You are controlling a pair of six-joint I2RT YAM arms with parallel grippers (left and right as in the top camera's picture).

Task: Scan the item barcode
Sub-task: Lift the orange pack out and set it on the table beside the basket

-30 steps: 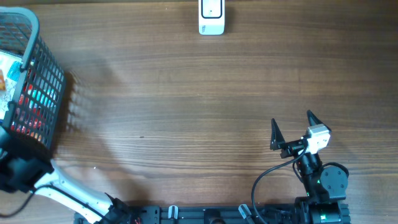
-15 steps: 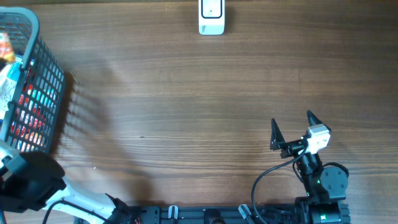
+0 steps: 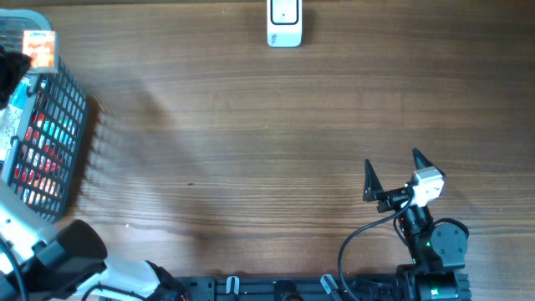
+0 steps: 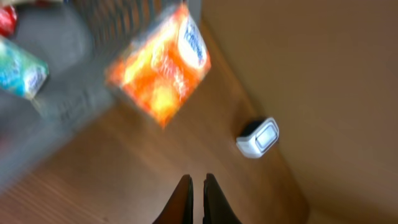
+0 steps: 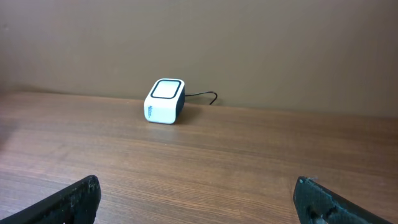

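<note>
The left gripper (image 4: 193, 186) is seen fully closed, with nothing visible between its fingertips. The blurred orange packet (image 4: 158, 68) is located clear of those fingertips, over the rim of the wire basket (image 3: 71, 117) at the far-left corner of the table (image 3: 251, 125). The right gripper (image 3: 392, 159) is held wide open and empty near the table's near edge, right of centre, and the white scanner (image 3: 284, 22) is positioned at the middle of the far edge.

The white scanner (image 3: 284, 23) sits at the wooden table's (image 3: 251, 125) far edge. Well to its left stands a dark mesh basket (image 3: 67, 125), with an orange packet (image 3: 40, 48) over its rim. Across the table from the scanner, to its right, the right gripper (image 3: 392, 158) stands with jaws spread.
</note>
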